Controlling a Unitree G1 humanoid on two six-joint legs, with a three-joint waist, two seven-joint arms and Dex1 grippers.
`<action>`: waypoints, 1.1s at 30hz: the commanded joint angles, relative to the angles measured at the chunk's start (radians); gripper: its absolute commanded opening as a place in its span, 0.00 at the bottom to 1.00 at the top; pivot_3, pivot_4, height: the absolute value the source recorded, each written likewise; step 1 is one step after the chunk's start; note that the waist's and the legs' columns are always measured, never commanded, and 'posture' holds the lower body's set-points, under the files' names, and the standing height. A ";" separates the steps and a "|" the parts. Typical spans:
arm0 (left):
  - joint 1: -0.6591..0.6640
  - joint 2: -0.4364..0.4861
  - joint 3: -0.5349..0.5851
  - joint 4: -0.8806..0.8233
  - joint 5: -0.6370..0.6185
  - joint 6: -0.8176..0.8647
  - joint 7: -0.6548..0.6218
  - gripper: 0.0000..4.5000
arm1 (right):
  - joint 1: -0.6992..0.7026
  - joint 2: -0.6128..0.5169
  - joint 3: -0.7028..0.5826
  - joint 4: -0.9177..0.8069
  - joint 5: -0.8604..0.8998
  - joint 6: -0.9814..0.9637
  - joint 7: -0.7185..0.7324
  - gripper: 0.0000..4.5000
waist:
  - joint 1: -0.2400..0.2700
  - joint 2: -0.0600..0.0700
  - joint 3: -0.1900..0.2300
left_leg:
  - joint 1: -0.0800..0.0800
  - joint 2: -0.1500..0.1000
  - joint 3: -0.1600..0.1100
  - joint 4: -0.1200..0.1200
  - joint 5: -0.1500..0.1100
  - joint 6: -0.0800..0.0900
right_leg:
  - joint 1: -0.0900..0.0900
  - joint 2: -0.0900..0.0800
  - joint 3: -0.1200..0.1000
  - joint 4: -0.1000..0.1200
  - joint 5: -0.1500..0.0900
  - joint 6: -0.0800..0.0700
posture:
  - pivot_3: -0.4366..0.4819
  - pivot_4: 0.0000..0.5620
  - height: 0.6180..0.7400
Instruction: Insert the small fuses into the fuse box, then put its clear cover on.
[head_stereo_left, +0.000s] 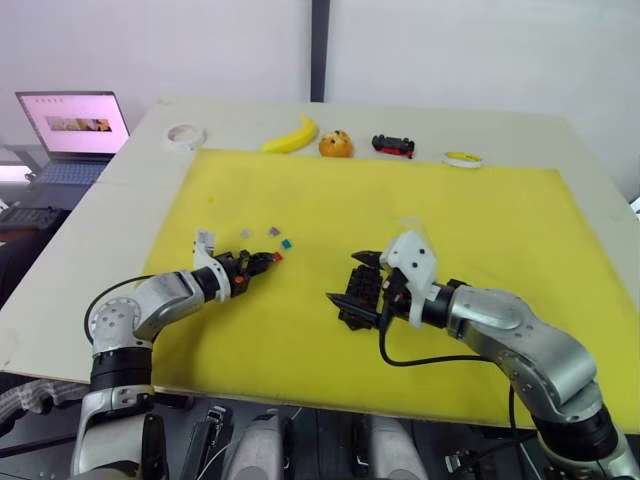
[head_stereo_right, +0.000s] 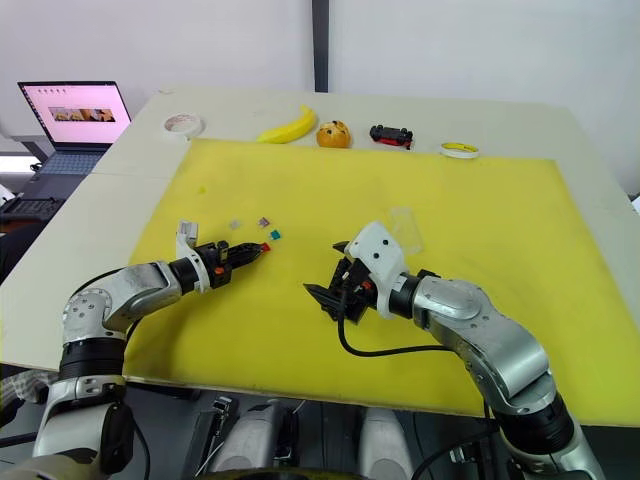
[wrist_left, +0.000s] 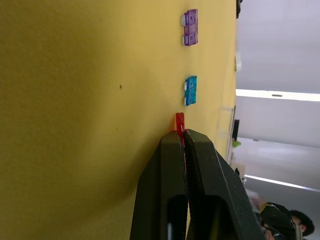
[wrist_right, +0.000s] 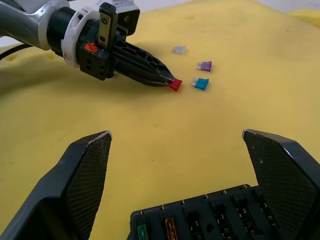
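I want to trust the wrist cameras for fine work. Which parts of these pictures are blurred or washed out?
Left wrist view: the left gripper shut on the red fuse looks soft up close, and bright ceiling lights wash out the background. Right wrist view: the right gripper's fingers are sharp, as is the fuse box. Eye views: even light, no glare on the yellow mat.

Left end effector (wrist_right: 170, 82) at the frame's left of centre, fingers pinched together. Right end effector (wrist_right: 182, 170) at lower centre, fingers spread wide, forearm angled in from lower right.

Black rectangular plastic fuse box (head_stereo_left: 362, 297) on yellow foam mat (head_stereo_left: 480, 230), right of tiny loose plastic fuses (head_stereo_left: 273, 233); banana (head_stereo_left: 292, 137) behind mat.
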 joint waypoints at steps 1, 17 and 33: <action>0.028 -0.007 -0.007 0.025 0.012 0.009 0.007 0.01 | -0.006 -0.005 -0.029 -0.043 0.009 -0.002 -0.002 1.00 | 0.000 0.000 0.000 | 0.000 0.000 0.000 0.000 0.000 0.000 | 0.000 0.000 0.000 0.000 0.000 0.000 | 0.48 0.27 1.00; -0.026 0.084 0.069 -0.104 -0.151 0.087 -0.102 0.01 | -0.018 0.135 -0.224 -0.034 0.304 0.125 -0.083 1.00 | 0.000 -0.001 0.001 | -0.002 0.003 0.000 -0.002 0.001 -0.001 | -0.003 0.000 0.000 -0.001 0.001 -0.001 | 0.48 0.27 1.00; -0.186 -0.013 0.027 -0.168 -0.151 0.126 -0.276 0.01 | -0.155 0.388 -0.336 0.120 0.788 0.181 -0.511 1.00 | -0.002 -0.001 0.002 | -0.003 0.001 0.001 -0.002 0.001 -0.001 | -0.003 0.001 -0.001 -0.001 0.001 0.000 | 0.48 0.27 1.00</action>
